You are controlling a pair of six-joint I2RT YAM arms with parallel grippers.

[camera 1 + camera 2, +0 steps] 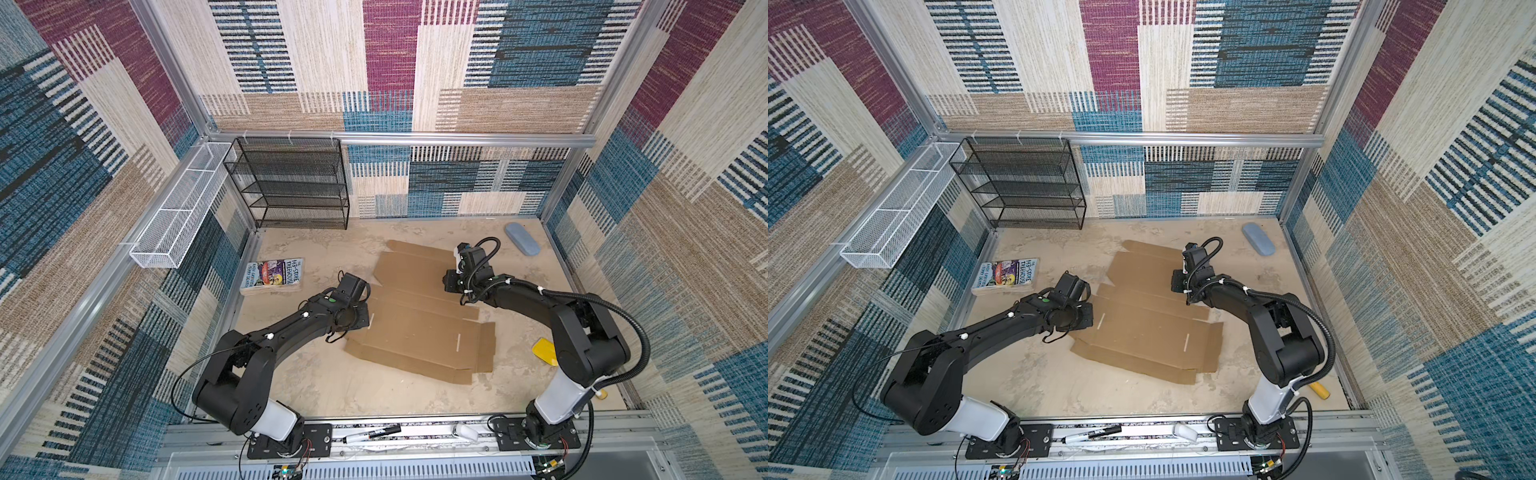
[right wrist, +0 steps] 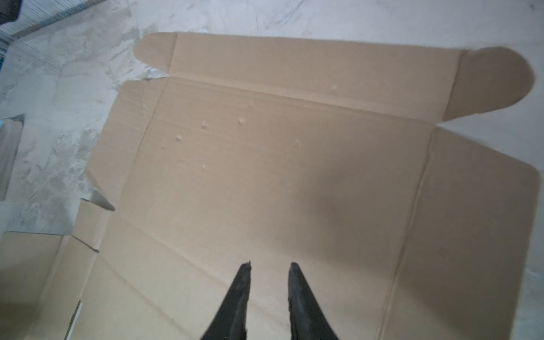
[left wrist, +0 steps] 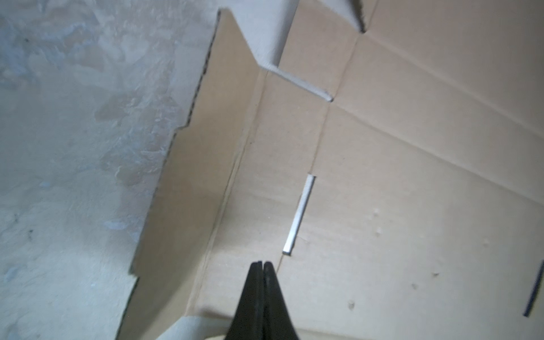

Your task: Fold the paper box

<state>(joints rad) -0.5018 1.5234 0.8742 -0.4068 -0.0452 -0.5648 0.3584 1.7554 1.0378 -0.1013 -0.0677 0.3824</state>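
Black marker pen (image 1: 370, 434) lies on the front rail, closest of all. Past it, the paper box (image 1: 419, 316) is a flat brown sheet in the middle of the table (image 1: 332, 386). I think almost nothing is folded yet; one side flap tips up a little. All the walls and the lid are left to do. The left gripper (image 3: 262, 263) has its fingers pressed together, holding nothing. The right gripper (image 2: 270, 265) has fingers a bit apart over the sheet, empty. The book (image 1: 272, 274) by the left edge says "Treehouse". The box has no writing.
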